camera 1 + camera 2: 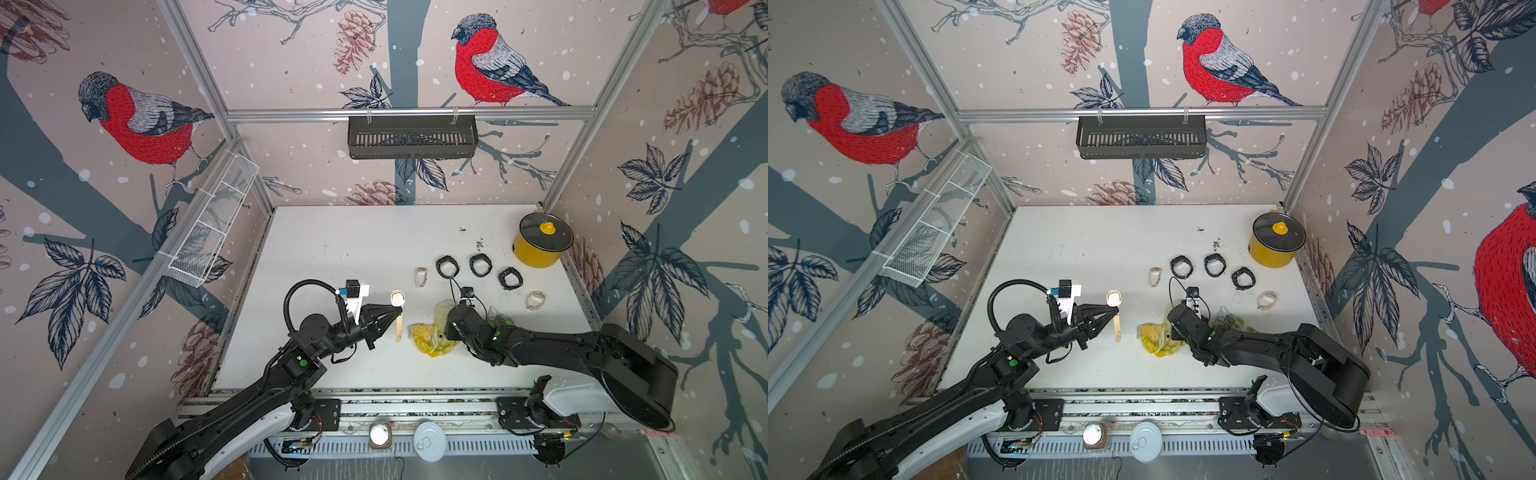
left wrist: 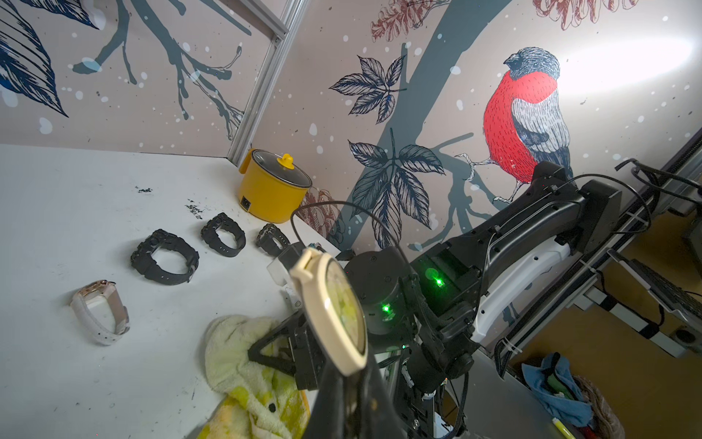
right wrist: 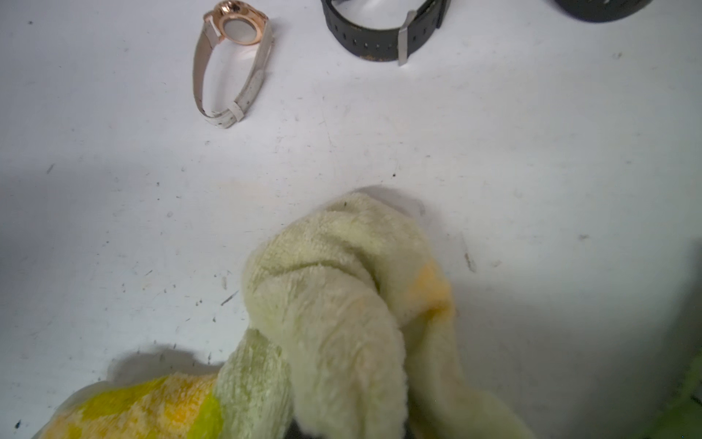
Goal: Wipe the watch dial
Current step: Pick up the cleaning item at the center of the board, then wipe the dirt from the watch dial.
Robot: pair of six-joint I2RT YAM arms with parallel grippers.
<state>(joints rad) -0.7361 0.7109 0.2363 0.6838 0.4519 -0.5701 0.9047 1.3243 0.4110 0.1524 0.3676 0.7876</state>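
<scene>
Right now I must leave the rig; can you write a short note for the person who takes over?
Left gripper: shut on the watch, held up off the table.
Right gripper: shut on the cloth, which lies on the table.
Done: both things gripped.
Left: bring the cloth to the dial and wipe it; they are apart, not yet touching.

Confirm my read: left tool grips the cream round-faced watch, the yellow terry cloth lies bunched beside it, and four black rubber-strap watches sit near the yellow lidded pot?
Wrong count: three black rubber-strap watches, not four, sit near the yellow lidded pot, as both top views show. The left tool does grip the cream round-faced watch, with the yellow terry cloth bunched beside it.
</scene>
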